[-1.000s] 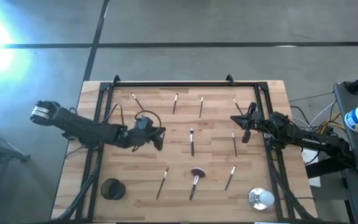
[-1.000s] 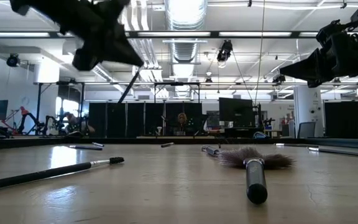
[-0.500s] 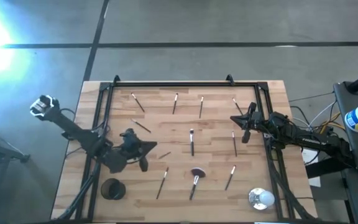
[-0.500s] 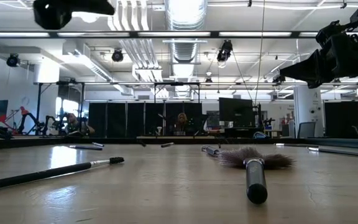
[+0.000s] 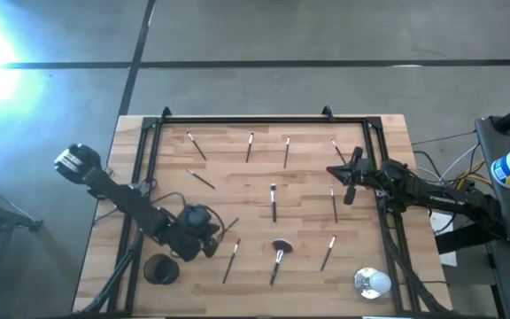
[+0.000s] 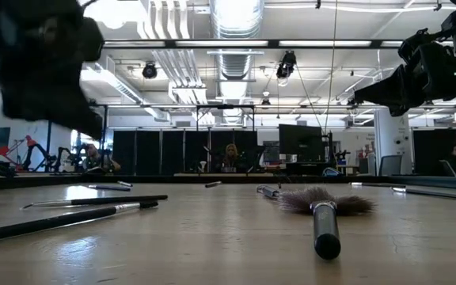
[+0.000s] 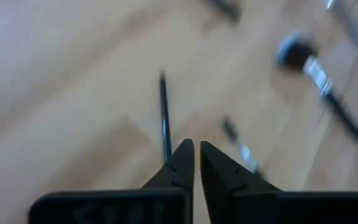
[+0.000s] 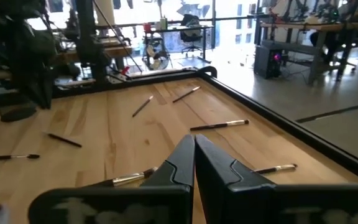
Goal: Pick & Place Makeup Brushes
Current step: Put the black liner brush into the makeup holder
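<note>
Several thin makeup brushes lie flat on the wooden table point(image 5: 175, 159). Among them is a fluffy-headed brush point(image 5: 280, 249) at the near middle. My left gripper point(image 5: 209, 248) is at the near left, tipped downward, with a narrow gap between its fingertips point(image 7: 196, 149) and nothing in the gap. A thin dark brush point(image 7: 164, 118) lies on the table just ahead of it point(image 6: 93, 200). My right gripper point(image 5: 339, 174) hovers shut above the table's right side point(image 8: 194, 140). My left gripper has the near end of the thin brush point(image 7: 166, 158) running up to the outer side of one fingertip point(image 7: 180, 163). I cannot tell whether they touch. The brush lies flat on the table, pointing away from the fingers.
A black cup point(image 5: 159, 268) stands at the near left corner, close to my left gripper. A round shiny object point(image 5: 372, 282) sits at the near right corner. A black frame point(image 5: 246, 120) borders the table's far edge and sides.
My left gripper has swung from the table's middle toward the near left, sinking and tipping downward, close to the black cup. The thin brush that hung from it a second ago now lies flat on the table.
</note>
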You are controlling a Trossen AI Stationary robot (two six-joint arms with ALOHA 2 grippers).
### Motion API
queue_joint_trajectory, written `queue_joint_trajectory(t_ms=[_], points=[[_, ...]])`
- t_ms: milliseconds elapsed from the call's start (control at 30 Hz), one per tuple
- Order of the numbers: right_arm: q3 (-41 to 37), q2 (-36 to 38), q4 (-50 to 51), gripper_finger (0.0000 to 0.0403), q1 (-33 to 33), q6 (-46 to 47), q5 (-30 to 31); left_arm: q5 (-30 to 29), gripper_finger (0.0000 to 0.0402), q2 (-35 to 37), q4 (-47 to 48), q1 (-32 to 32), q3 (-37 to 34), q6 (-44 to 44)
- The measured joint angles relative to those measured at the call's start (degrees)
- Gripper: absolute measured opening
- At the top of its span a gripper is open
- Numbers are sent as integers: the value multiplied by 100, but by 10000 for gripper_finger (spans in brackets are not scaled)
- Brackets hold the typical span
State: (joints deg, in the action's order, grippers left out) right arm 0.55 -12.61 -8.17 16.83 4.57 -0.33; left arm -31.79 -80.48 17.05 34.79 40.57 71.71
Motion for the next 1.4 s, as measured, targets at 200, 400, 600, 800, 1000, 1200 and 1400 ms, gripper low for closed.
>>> queue_joint_trajectory(t_ms=[200,400,600,800,1000,1200,1400], points=[[-1,-421,-338,9,-5,-2,-14,951,91,-773,218,63,456,314],[-1,-751,-583,9,-7,-47,-12,1139,139,-1396,1623,240,1216,436],[-1,-928,-768,9,-7,-71,-12,1118,141,-1869,2136,330,1567,679],[-1,-936,-775,9,-5,-71,-10,967,108,-2172,2197,352,1577,788],[-1,-936,-791,9,-7,-69,-10,882,14,-2224,2310,343,1553,763],[-1,-936,-837,9,-5,-21,-72,471,2,-2070,2293,341,1530,448],[1,-1039,-902,9,-9,121,-314,-308,1,-1966,2136,97,1507,-190]])
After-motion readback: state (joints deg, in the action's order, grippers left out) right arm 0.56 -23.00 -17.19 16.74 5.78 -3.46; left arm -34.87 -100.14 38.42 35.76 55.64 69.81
